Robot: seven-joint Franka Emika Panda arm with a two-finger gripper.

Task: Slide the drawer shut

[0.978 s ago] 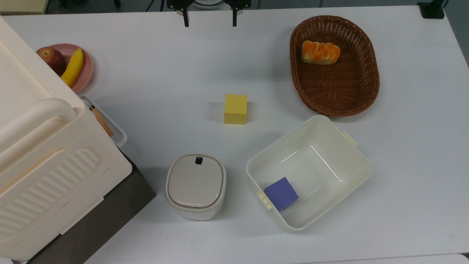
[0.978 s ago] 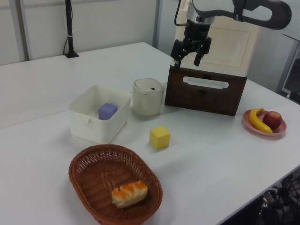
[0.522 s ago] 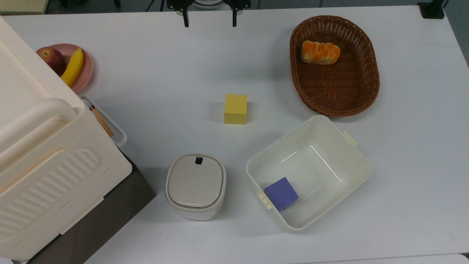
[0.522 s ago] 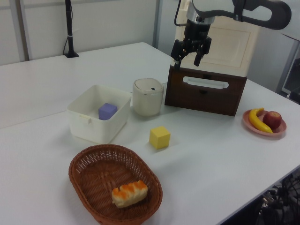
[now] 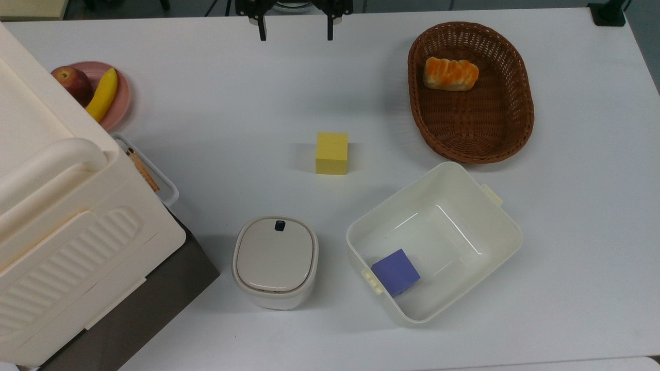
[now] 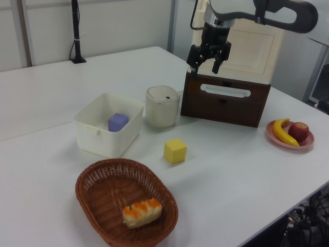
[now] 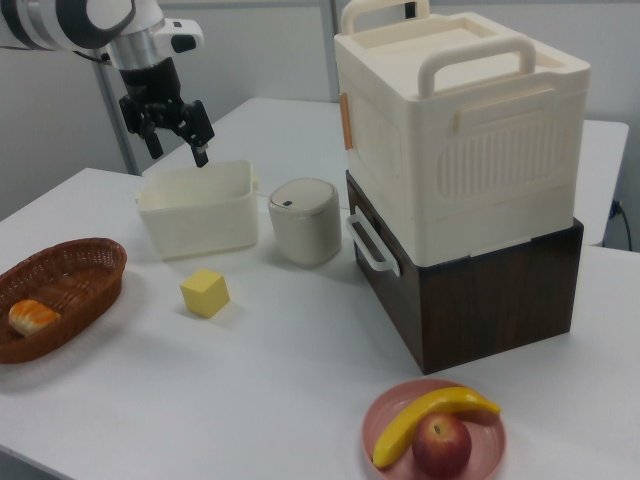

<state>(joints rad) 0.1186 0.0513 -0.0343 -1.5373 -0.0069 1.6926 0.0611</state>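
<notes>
Drawer (image 7: 372, 243) and gripper (image 7: 168, 130) are what we are weighing here. The drawer is sitting at the bottom of the cream cabinet (image 7: 470, 150), on the right view's right, its dark front with the white loop handle (image 7: 366, 240) facing out over the table (image 7: 260, 390). Whether it is standing out a little or is already nearly home, we cannot tell.

We are holding the gripper high in the air, its two fingers spread wide and pointing down, carrying nothing. In the right view it is hanging above the white bin (image 7: 195, 208), well apart from the drawer, which lies off toward the right view's right and much lower. In the left view the gripper (image 6: 208, 57) seems to float just over the drawer front (image 6: 225, 99) (a trick of the angle, we judge, since the right view puts open table between them).

The drawer slides along the line square to its front, so we judge the push has to come against that dark face, into the cabinet. We are therefore needing to drop down and cross over first.
</notes>
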